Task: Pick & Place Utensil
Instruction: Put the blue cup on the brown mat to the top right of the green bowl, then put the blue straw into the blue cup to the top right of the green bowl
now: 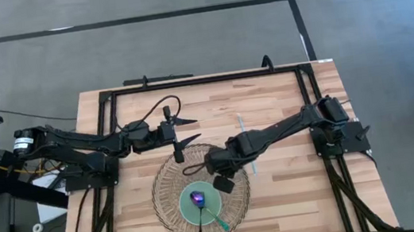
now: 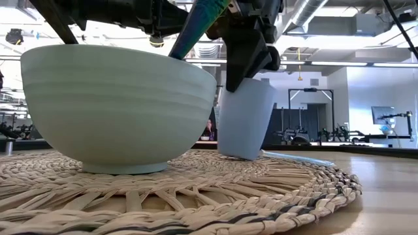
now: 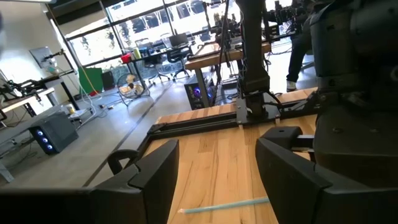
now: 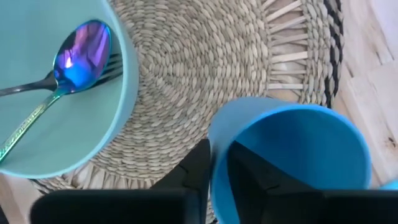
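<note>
My right gripper (image 4: 214,171) pinches the blue cup's (image 4: 292,155) rim on the woven placemat (image 1: 170,186).

Beside it, the pale green bowl (image 1: 189,208) crowds the cup and holds the iridescent spoon (image 4: 79,52) and a fork (image 4: 113,68). My left gripper (image 1: 183,132) hovers open near the placemat's far edge.

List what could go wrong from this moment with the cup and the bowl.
1. The right gripper pinches only the rim of the blue cup, which sits tilted in the low view; it may slip or tip on the woven mat.
2. The cup is close beside the bowl; a swing could knock it and jolt the spoon inside.
</note>
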`<action>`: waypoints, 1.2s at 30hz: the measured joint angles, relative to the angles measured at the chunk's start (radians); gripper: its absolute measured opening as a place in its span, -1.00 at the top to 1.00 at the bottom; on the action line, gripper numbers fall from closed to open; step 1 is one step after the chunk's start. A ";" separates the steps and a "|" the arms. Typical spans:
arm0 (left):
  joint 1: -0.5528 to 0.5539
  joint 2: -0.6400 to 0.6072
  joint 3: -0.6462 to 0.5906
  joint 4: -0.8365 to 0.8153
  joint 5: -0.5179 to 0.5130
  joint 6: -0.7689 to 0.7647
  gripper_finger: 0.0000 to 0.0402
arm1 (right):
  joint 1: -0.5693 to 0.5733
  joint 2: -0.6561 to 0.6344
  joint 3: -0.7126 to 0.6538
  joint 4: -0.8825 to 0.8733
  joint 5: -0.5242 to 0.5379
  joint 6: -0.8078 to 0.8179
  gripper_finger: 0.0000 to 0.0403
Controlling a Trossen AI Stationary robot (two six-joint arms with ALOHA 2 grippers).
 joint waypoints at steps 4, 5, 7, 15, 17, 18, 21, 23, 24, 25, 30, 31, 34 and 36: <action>0.000 0.000 0.000 0.000 0.000 0.000 -0.07 | 0.000 0.000 0.000 0.007 0.000 0.000 0.72; 0.000 0.000 0.000 0.000 0.000 0.000 -0.07 | 0.001 0.000 0.000 0.008 -0.001 0.000 0.72; 0.000 0.000 0.000 0.000 0.000 0.000 -0.07 | 0.001 0.000 0.000 0.008 -0.001 0.000 0.72; 0.000 0.000 0.000 0.000 0.000 0.000 -0.07 | 0.002 0.000 0.000 0.007 -0.003 0.000 0.72; 0.000 0.000 0.000 0.000 0.000 0.000 -0.07 | 0.002 0.000 0.000 0.005 -0.015 0.000 0.72; 0.000 0.000 0.000 0.000 0.000 0.000 -0.07 | 0.002 0.000 0.000 0.005 -0.025 0.000 0.72; 0.000 0.000 0.000 0.000 0.000 0.000 -0.07 | 0.002 0.000 0.000 0.006 -0.048 0.000 0.72; 0.000 0.000 0.000 0.000 0.000 0.000 -0.07 | 0.002 0.000 0.000 0.007 -0.051 0.000 0.72; 0.000 0.000 0.000 0.000 0.000 0.000 -0.07 | 0.002 0.000 0.000 0.006 -0.051 0.000 0.72; 0.000 0.000 0.000 0.000 0.000 0.000 -0.07 | 0.001 0.000 0.000 0.006 -0.051 0.000 0.72; 0.000 0.000 0.000 0.000 0.000 0.000 -0.07 | -0.001 0.000 0.000 0.006 -0.058 0.000 0.72; 0.000 0.000 0.000 0.000 0.000 0.000 -0.07 | -0.001 0.000 0.000 0.006 -0.067 0.000 0.72; 0.000 0.000 0.000 0.000 0.000 0.000 -0.07 | -0.006 0.000 0.024 -0.017 -0.103 0.000 0.72; 0.000 0.000 0.000 0.000 0.000 0.000 -0.07 | -0.006 -0.001 0.045 -0.016 -0.106 -0.014 0.72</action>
